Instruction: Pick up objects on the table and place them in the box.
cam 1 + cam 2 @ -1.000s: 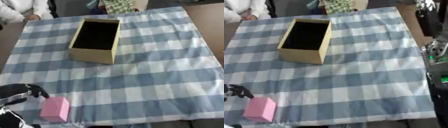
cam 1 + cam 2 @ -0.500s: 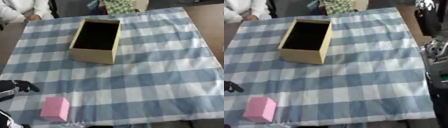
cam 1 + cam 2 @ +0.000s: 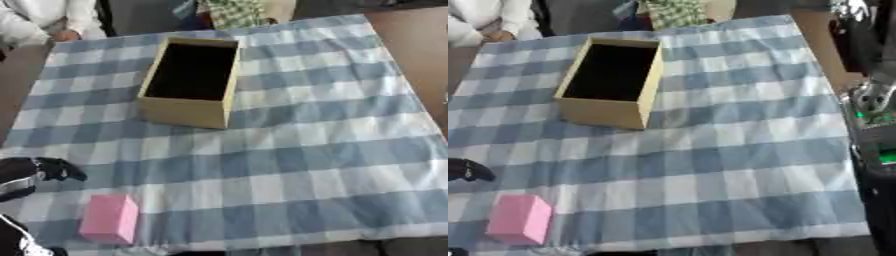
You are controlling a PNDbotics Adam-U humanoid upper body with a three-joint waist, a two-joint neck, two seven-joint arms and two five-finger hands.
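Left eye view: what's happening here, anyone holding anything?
Nothing is held right now. The pink block lies on the checked tablecloth near the table's front left corner, untouched. The left robot hand shows at the left edge, just beyond the block and apart from it; I can't make out its fingers. The open cardboard box stands farther back toward the middle, and its interior looks dark, nothing visible inside. The right robot hand is just visible at the right edge. The block has not yet been picked up.

Pink block (image 3: 520,218) near cloth's front-left corner, open box (image 3: 612,82) far.
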